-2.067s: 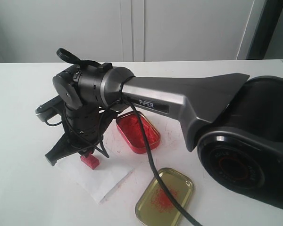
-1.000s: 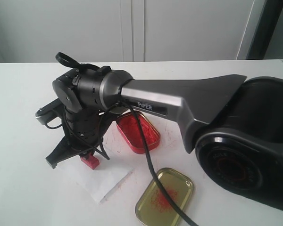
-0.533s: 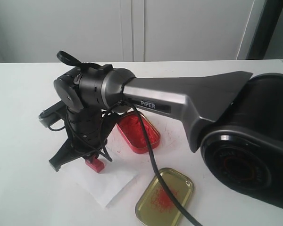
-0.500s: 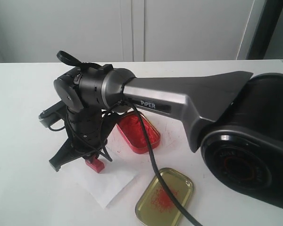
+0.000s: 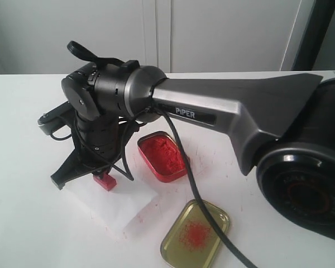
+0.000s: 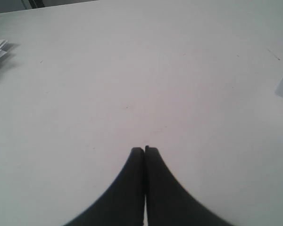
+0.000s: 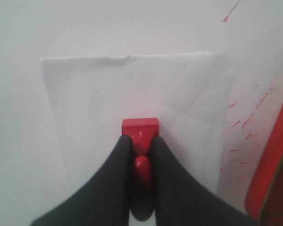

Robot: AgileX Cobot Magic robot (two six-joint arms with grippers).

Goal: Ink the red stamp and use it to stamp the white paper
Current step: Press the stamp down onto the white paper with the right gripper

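My right gripper [image 5: 103, 174] reaches across to the left of the exterior view, pointing down, shut on the narrow handle of the red stamp [image 5: 105, 181]. In the right wrist view the black fingers [image 7: 118, 155] clamp the red stamp [image 7: 140, 128], whose square base is over the middle of the white paper [image 7: 85, 99]. The white paper [image 5: 123, 204] is lifted off the table, stuck to the stamp under the gripper. My left gripper [image 6: 144, 149] is shut and empty above bare tabletop.
An open red tin of ink paste [image 5: 162, 156] stands just right of the paper, its edge [image 7: 273, 160] close to the gripper. The gold lid [image 5: 195, 233] with a red smear lies at the front. Red ink streaks [image 7: 240, 120] mark the table.
The right gripper with the stamp has lifted slightly, and the arm's upper link has risen. The grip on the stamp is unchanged.
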